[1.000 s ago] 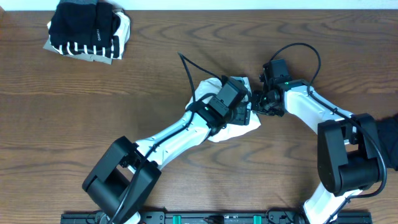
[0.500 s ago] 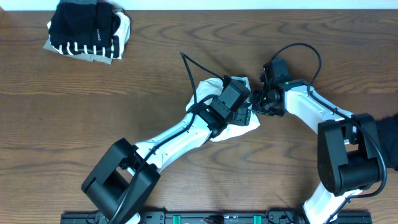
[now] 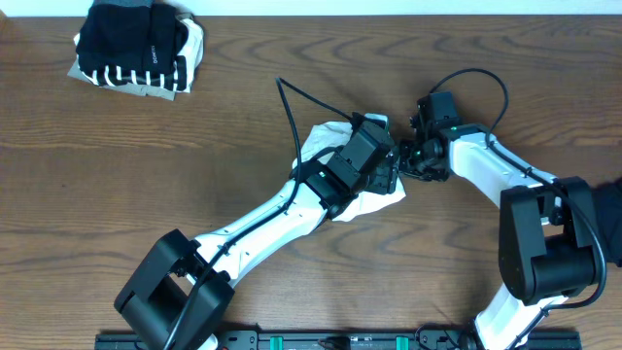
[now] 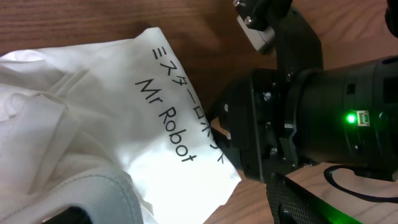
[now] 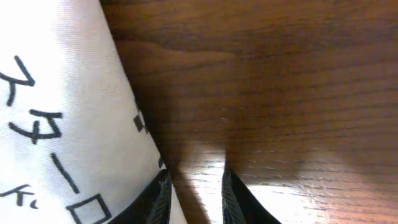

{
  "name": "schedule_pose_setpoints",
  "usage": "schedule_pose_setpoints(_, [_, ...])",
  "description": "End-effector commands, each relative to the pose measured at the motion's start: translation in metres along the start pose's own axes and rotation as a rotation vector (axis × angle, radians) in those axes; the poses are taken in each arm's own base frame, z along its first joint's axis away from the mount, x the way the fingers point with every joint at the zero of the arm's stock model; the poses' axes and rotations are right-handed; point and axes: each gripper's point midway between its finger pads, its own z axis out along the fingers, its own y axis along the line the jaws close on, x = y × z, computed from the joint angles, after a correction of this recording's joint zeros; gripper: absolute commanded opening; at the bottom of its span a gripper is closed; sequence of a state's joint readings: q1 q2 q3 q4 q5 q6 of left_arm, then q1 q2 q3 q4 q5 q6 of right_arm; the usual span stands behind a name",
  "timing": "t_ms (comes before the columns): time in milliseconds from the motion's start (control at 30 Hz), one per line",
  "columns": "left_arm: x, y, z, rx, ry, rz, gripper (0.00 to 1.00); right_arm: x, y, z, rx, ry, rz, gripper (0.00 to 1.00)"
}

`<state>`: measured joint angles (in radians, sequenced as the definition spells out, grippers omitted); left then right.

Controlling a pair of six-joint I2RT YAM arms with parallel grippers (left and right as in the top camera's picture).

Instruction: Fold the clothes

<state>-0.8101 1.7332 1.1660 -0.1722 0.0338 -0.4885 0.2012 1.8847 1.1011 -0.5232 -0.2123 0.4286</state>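
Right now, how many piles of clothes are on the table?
2. A folded stack sits at the far-left corner, and the white T-shirt lies bunched in the middle. The stack's layers may hide more garments.

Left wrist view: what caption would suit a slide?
White T-shirt lettered "Mr Robot" on a wooden table, black robot arm alongside.

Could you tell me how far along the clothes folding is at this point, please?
Done: a folded pile of black, striped and beige garments sits at the far left corner of the table. In hand: the white Mr Robot T-shirt looks bunched mid-table, with the right gripper open at its printed edge. Left: this shirt is not yet flattened or folded.
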Motion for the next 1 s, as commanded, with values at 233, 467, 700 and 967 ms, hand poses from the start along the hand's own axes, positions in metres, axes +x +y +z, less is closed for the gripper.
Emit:
schedule_pose_setpoints(233, [-0.027,-0.017,-0.013,0.045,-0.081,-0.018,0.72,-0.001,0.0,0.003,-0.005,0.01,0.017,0.26])
schedule_pose_setpoints(467, [-0.032,-0.026,-0.014,0.087,-0.096,-0.016,0.72,-0.001,-0.001,0.002,-0.003,0.013,0.019,0.26])
schedule_pose_setpoints(700, [-0.041,-0.035,-0.018,0.129,-0.131,-0.016,0.72,0.004,-0.003,0.002,0.009,0.031,0.012,0.27])
schedule_pose_setpoints(967, [-0.043,-0.036,-0.018,0.131,-0.139,-0.016,0.73,-0.002,-0.03,-0.003,0.045,0.03,0.1,0.28])
